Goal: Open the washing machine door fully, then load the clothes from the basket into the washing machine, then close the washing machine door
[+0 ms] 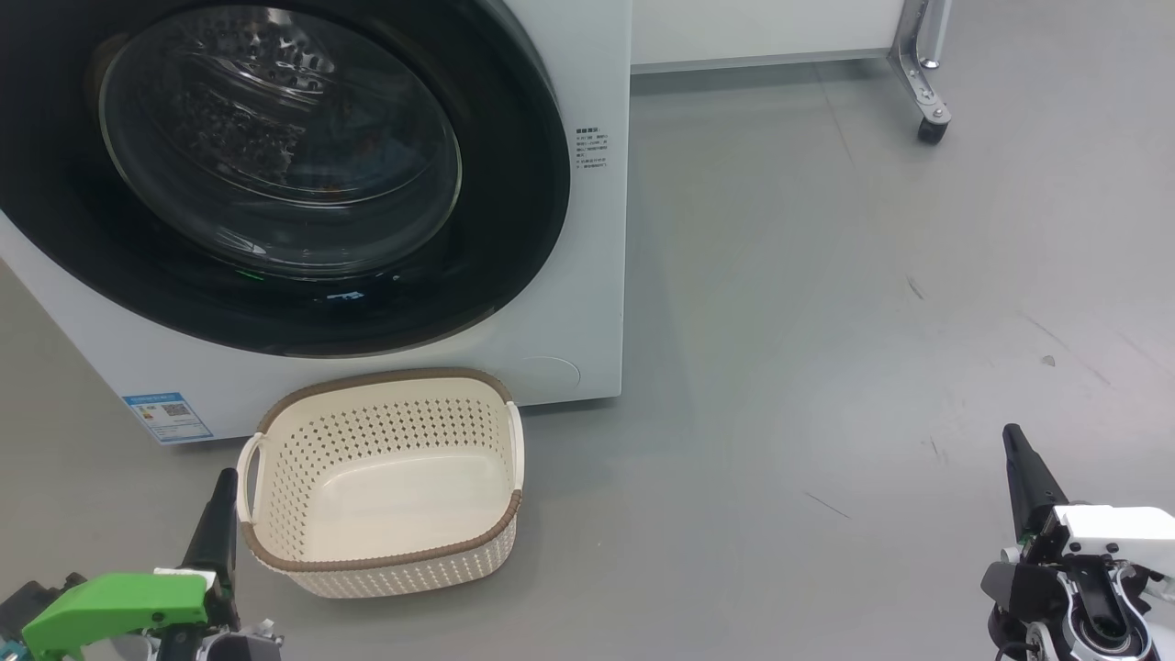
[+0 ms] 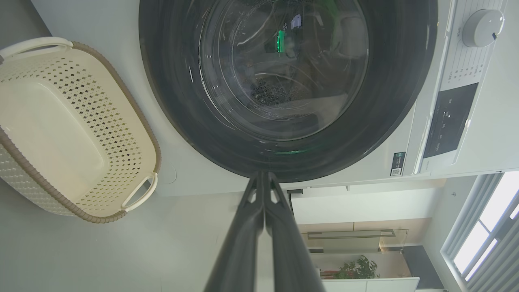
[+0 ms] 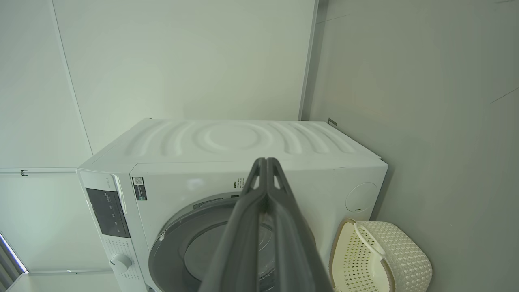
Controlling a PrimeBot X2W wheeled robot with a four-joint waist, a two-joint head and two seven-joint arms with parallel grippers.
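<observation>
- The left claw (image 1: 223,487) has its two long dark fingers pressed together, closed on nothing, tips pointing toward the washer.
- The right claw (image 1: 1019,454) is closed the same way, with nothing between its fingers. It hangs over the grey floor (image 1: 826,321), well apart from the left claw.
- Just to the right of the left claw, the basket (image 1: 404,431) sits on the floor. It is cream plastic with perforated sides, a brown woven-look rim and white side handles. One handle lies just beside the claw's finger. The basket's smooth cream bottom is in plain sight.
- Ahead of the left claw, right behind the basket, stands the washing machine (image 1: 597,229), a big white front-loader.
- The washing machine door (image 1: 519,184) is shut against the front. It has a wide glossy black rim around a bulging glass bowl, and the steel drum shows dimly through the glass.
- A blue label (image 1: 167,415) marks the washer's lower corner, ahead of the left claw.
- Far ahead of the right claw stands a metal leg on a castor (image 1: 929,110).
</observation>
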